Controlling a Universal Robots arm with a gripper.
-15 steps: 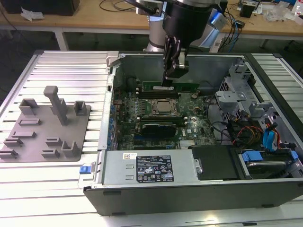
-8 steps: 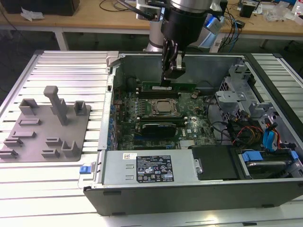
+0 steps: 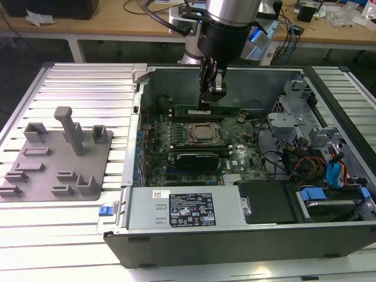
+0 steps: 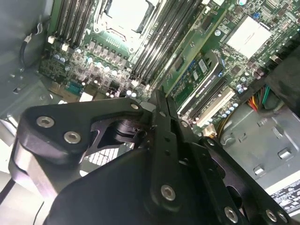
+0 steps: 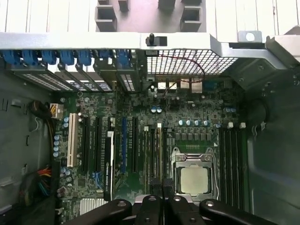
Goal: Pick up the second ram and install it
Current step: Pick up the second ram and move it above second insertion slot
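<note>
The second ram [image 3: 230,110] is a slim green stick, held level inside the open computer case, just beyond the processor socket [image 3: 202,134] in the exterior view. My gripper [image 3: 205,107] comes down from above and is shut on the stick left of its middle. In the first wrist view the ram [image 5: 159,154] shows edge-on, running out from the gripper [image 5: 161,197] along the black memory slots [image 5: 151,154] beside the socket [image 5: 194,180]. In the second wrist view the ram [image 4: 190,50] extends away from the gripper [image 4: 157,96]. Whether it touches a slot I cannot tell.
A wide black card [image 3: 200,157] stands on the socket's near side. The power supply [image 3: 182,208] fills the case front, with drive cages and cables [image 3: 329,161] on the exterior view's right. A grey parts fixture [image 3: 56,158] lies outside the case on the left.
</note>
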